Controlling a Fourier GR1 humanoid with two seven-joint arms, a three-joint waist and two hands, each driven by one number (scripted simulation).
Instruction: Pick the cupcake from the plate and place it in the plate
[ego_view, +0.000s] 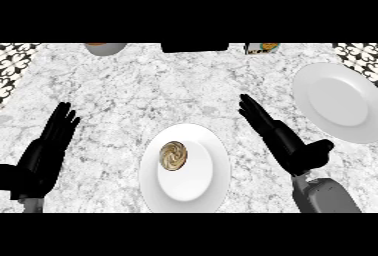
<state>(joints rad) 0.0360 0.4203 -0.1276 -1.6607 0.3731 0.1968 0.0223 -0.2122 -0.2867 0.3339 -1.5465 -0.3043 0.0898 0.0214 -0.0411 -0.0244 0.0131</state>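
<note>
A cupcake (173, 155) sits on the near plate (193, 192). Both hands (left hand (46, 150), right hand (279, 136)) hover with straight fingers, holding nothing, beside it.

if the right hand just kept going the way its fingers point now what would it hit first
The right hand points up and left across bare counter. It would pass the cupcake and both plates; the first thing in line looks like the dark object at the counter's far edge, though height is unclear.
</note>
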